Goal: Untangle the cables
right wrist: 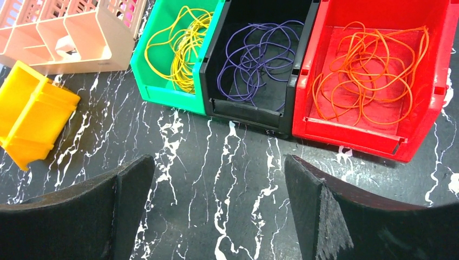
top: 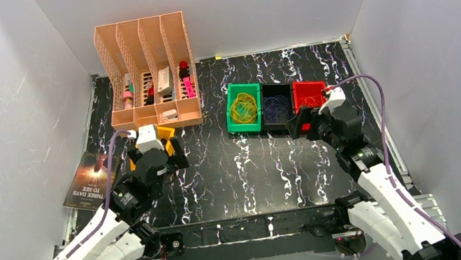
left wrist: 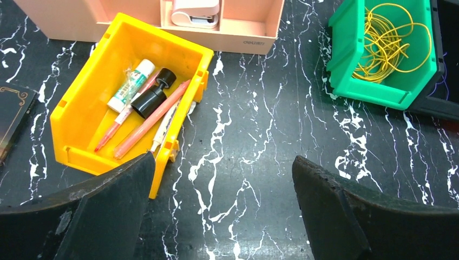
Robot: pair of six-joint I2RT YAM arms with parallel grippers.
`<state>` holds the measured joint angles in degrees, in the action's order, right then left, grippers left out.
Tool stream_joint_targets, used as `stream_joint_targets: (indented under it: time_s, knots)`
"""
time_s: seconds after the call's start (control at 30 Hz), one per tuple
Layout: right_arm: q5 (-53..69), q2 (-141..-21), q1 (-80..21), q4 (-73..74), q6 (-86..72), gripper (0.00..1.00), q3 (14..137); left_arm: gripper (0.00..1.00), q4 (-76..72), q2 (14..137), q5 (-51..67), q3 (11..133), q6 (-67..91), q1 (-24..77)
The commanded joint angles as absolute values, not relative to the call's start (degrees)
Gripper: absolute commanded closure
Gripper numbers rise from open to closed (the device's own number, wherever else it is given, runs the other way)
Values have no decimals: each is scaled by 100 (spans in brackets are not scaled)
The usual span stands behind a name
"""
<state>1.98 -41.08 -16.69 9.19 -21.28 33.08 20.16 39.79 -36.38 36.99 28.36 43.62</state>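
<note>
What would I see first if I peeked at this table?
Three bright bins stand in a row at the back right: a green bin holding yellow cables, a black bin with purple cables, and a red bin with orange cables. A yellow bin of pens sits before a tall pink rack at the back left.

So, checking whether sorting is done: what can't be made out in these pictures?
Top view: the red bin is partly covered by the right gripper.
Top view: the purple cables are too faint to judge.
Left wrist view: the green bin is cut by the top edge.
Top view: the yellow bin is mostly behind the left arm.
</note>
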Motion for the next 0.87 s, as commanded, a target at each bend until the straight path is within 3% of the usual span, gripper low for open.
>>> stream_joint_targets:
  time_s: [0.0,0.83]
  knots:
    - [152,-3846,-1696,588,-2022,2,3349,2,2234,3664,-3975,3572,3023,4359]
    - [544,-3641,-1696,350,-1825,2,3162,2,2873,3269,-4182,3759,3363,4359]
